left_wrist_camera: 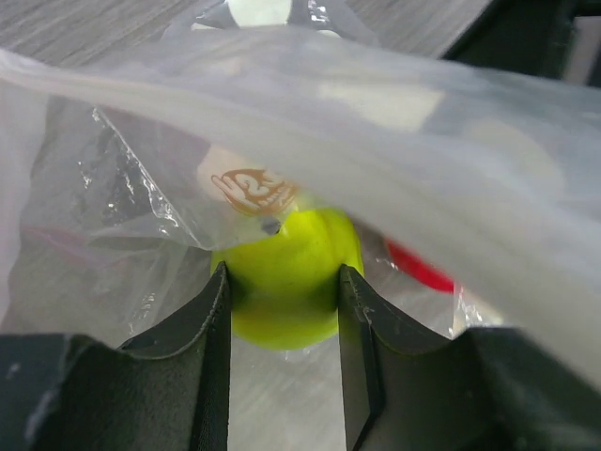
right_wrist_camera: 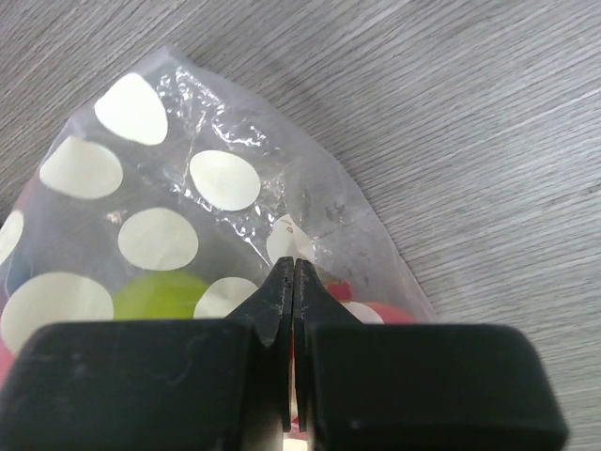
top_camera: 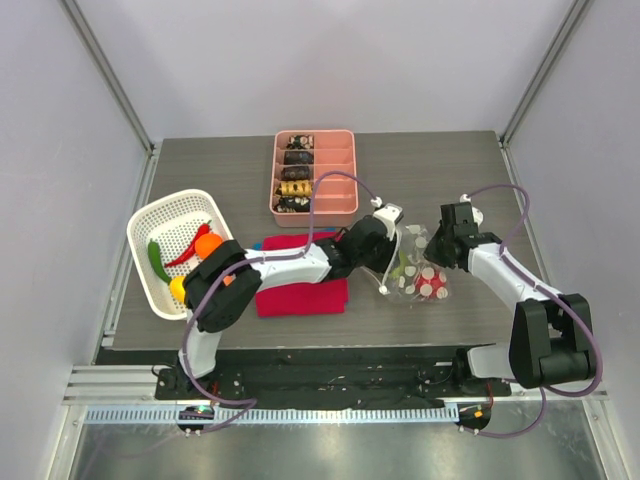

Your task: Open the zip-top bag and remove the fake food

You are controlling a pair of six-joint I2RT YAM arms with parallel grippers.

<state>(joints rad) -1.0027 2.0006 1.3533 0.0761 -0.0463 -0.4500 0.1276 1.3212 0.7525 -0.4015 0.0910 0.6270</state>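
Though inside the zip-top bag, left claw pinching green fruit, right claw its edge.

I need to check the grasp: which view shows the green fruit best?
Left wrist: the green fruit sits large in the left gripper, inside the bag. Right wrist shows a green blur behind dots; top shows barely a speck.

A grey wood-grain table lies under the left pincer and the right pincer and runs beyond them to a plain pale back wall. Similar walls stand well off to either side, with slanting metal posts at the far corners. Past the table's near edge, a black rail and a shiny metal sheet catch soft glare.
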